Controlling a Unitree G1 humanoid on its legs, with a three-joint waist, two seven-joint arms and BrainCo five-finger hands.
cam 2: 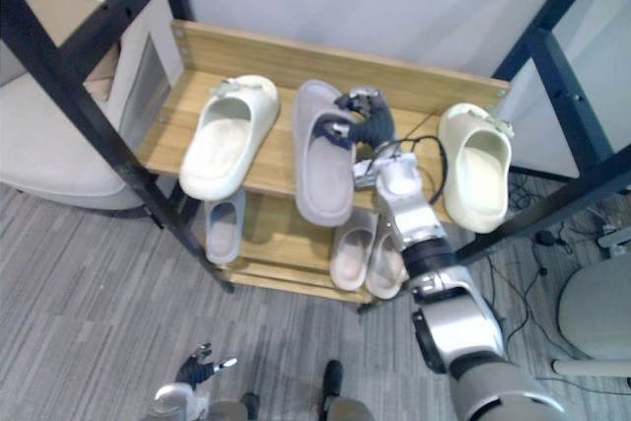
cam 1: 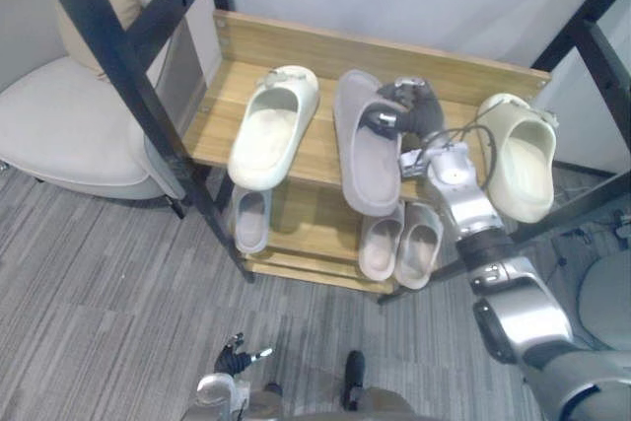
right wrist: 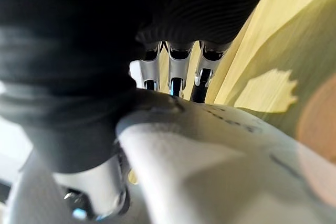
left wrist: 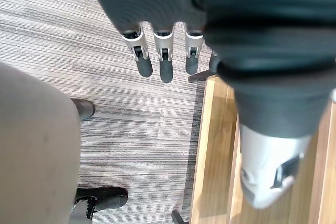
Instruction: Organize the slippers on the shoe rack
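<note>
Centre frame, top shelf of shoe rack [cam 1: 296, 51]: grey slipper [cam 1: 363, 160], near end overhanging the front edge, strap clasped by the right hand [cam 1: 409, 110] with curled fingers, probably to straighten it. Left cream slipper [cam 1: 271, 130] and right cream slipper [cam 1: 521, 160] flank it, the pair split. Left hand [left wrist: 163, 61], bottom edge: fingers slack, empty.

The two eye views look from the robot's head steeply down on the shoe rack [cam 1: 394, 54], from in front of it and from above. They stand a little apart, side by side, so both share the same scene: the top shelf, the lower shelves and the grey floor [cam 1: 99, 273] before the rack. The left wrist view looks along the left hand [left wrist: 164, 59] down to the floor, with an edge of the rack near. The right wrist view looks along the right hand [right wrist: 176, 72], very close to the grey slipper [right wrist: 220, 161], with the wood of the shelf just behind.
</note>
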